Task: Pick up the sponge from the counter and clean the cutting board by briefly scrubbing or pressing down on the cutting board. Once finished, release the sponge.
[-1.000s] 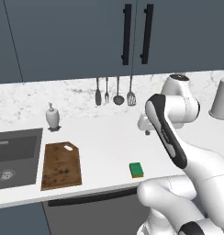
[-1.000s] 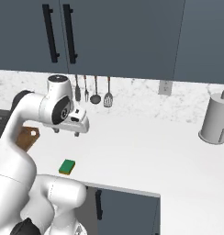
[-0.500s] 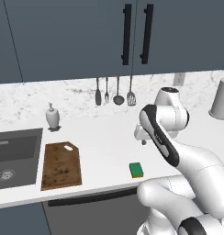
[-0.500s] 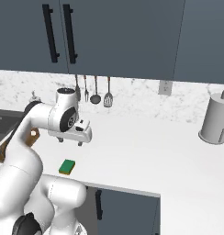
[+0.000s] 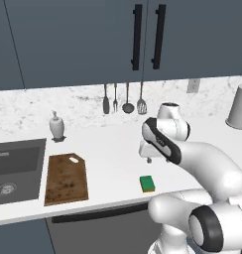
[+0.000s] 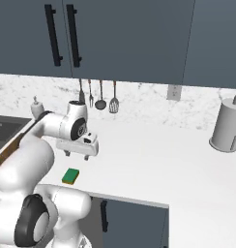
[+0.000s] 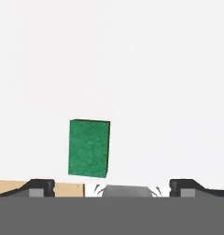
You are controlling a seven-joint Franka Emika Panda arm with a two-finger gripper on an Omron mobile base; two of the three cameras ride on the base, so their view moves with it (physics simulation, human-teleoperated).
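The sponge (image 5: 147, 184), a small green block with a yellow edge, lies flat on the white counter (image 5: 108, 149) near its front edge. It also appears in the right base view as the sponge (image 6: 70, 176). To its left lies the dark brown cutting board (image 5: 66, 178), beside the sink. My gripper (image 5: 149, 159) hangs open a little above the counter, almost directly over the sponge, fingers pointing down. In the hand view the sponge (image 7: 89, 148) sits left of centre, beyond the wide-apart fingertips (image 7: 40, 186), with nothing between them.
A dark grey sink (image 5: 14, 168) is set into the counter at the far left, with a soap dispenser (image 5: 56, 126) behind it. Utensils (image 5: 127, 99) hang on the backsplash. A paper towel holder (image 6: 227, 126) stands at the far right.
The hand has swung down and forward toward the counter, closer to the sponge. The sponge and board have not moved.
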